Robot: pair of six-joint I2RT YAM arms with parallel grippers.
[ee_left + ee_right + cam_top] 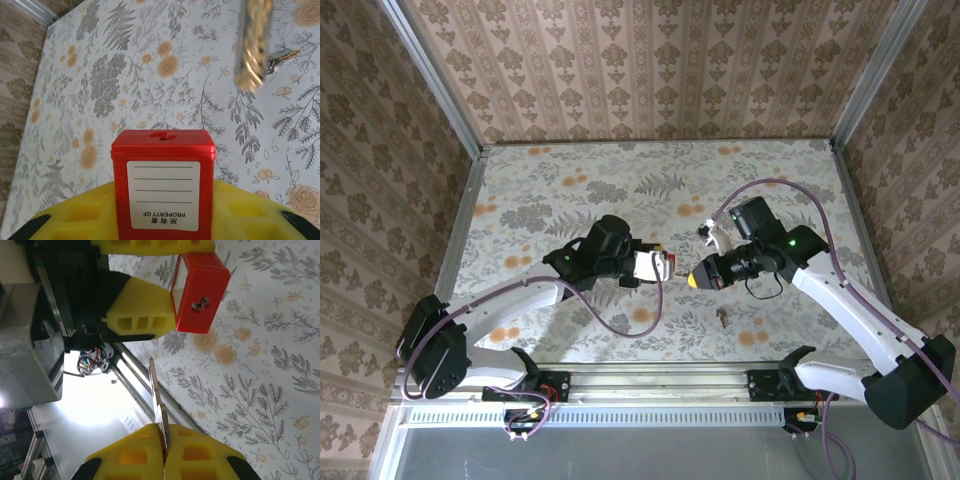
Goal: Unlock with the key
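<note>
Right wrist view: right gripper (pixel 162 440) at lower centre, clamped shut on key (pixel 156 390), blade pointing up-frame toward red padlock (pixel 200 292), not touching; padlock at upper centre, gripped by left gripper (pixel 165 215).

The key (pixel 156 390) is a tiny, thin metal blade, seen edge-on (its colour is hard to judge, somewhere between brassy and dark). Its base is pinched between the closed yellow fingers of the right hand (pixel 162 432). It hangs above the desk's near half, tip pointing towards the keyhole face of the red padlock (pixel 200 295), apart from it.
</note>
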